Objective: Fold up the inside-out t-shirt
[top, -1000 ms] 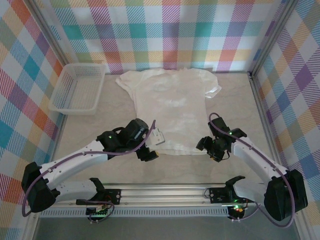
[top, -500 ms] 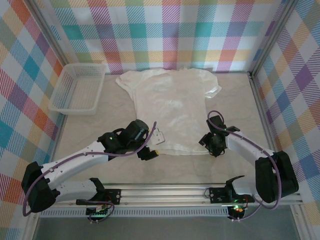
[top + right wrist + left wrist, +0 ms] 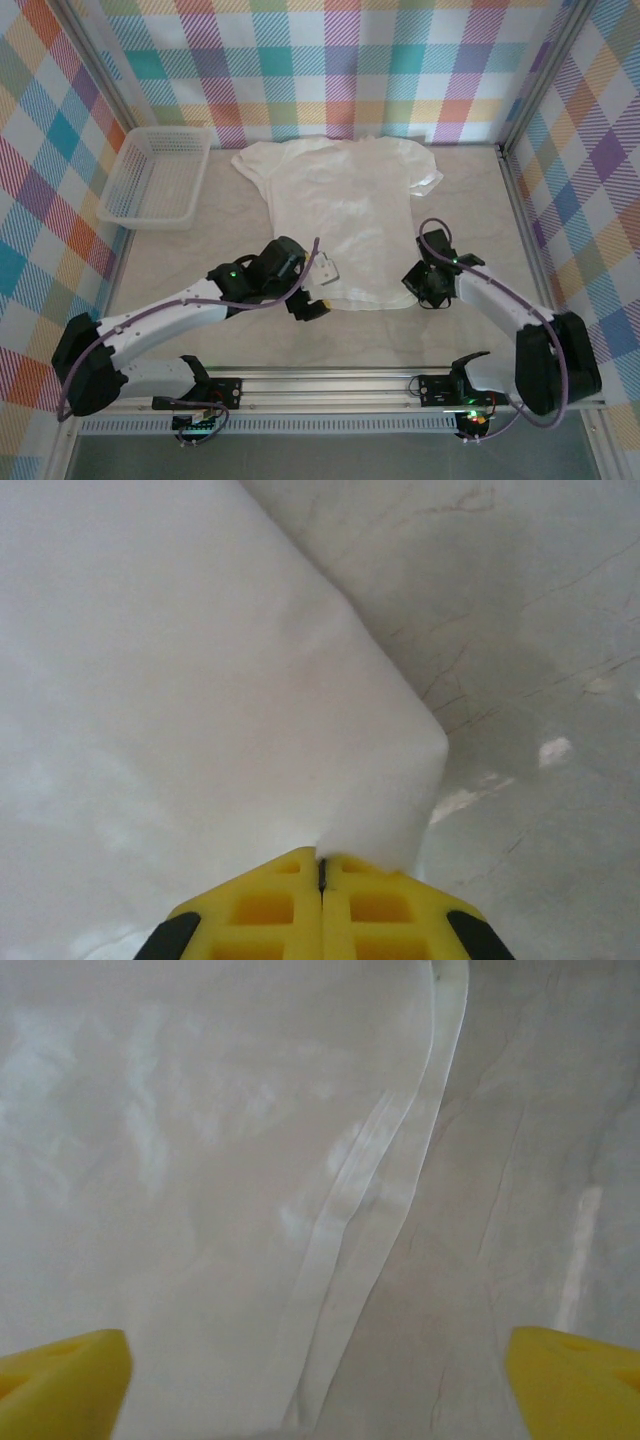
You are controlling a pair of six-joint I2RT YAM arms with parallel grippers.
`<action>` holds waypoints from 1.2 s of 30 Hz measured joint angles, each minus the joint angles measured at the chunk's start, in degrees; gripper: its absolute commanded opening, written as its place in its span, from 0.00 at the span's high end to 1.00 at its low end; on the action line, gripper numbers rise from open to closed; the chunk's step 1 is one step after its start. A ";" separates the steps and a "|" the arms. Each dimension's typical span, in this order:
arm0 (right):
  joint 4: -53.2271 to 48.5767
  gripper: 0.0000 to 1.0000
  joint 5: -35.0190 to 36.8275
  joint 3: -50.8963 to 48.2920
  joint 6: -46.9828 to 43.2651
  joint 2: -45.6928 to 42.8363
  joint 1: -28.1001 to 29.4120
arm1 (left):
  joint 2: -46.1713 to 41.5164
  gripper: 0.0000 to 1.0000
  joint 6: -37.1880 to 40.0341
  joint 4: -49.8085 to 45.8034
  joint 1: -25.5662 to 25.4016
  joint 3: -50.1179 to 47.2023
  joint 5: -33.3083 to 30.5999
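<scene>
- Inside-out t-shirt (image 3: 345, 210) spread flat on the surface (image 3: 200, 262), neck toward the far side.
- White basket (image 3: 145, 218) sits off the shirt's left sleeve, apart from it.
- Left claw (image 3: 312, 303) well above the shirt's near left hem corner, spread wide, holding nothing; yellow fingertips (image 3: 60, 1380) straddle the shirt's side edge.
- Right claw (image 3: 321, 870) pinched tight on the shirt's near right hem corner.

In the top view my left gripper (image 3: 310, 303) covers the lower left hem corner of the inside-out t-shirt (image 3: 345, 210), and my right gripper (image 3: 425, 287) covers the lower right one. My left wrist view cuts off the yellow fingertips (image 3: 60, 1380) at its bottom corners. In my right wrist view the shirt's corner slips behind my closed fingertips (image 3: 270, 905) at the bottom edge, so I cannot tell whether cloth is pinched.
</scene>
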 measured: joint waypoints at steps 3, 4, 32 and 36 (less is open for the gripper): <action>-0.68 1.00 -0.44 0.61 0.20 -6.78 0.00 | 5.01 0.00 -3.15 6.84 -0.66 0.00 0.87; -0.92 1.00 -0.59 1.07 0.33 -8.50 0.00 | 6.84 0.00 -3.91 8.96 -1.05 0.13 0.79; -5.49 1.00 -2.80 6.27 2.01 -13.75 -1.25 | 38.82 0.00 3.82 18.64 -4.87 17.92 -11.45; -5.49 1.00 -2.95 6.32 2.01 -13.75 -1.79 | 39.78 0.00 5.29 18.18 -4.55 18.21 -13.77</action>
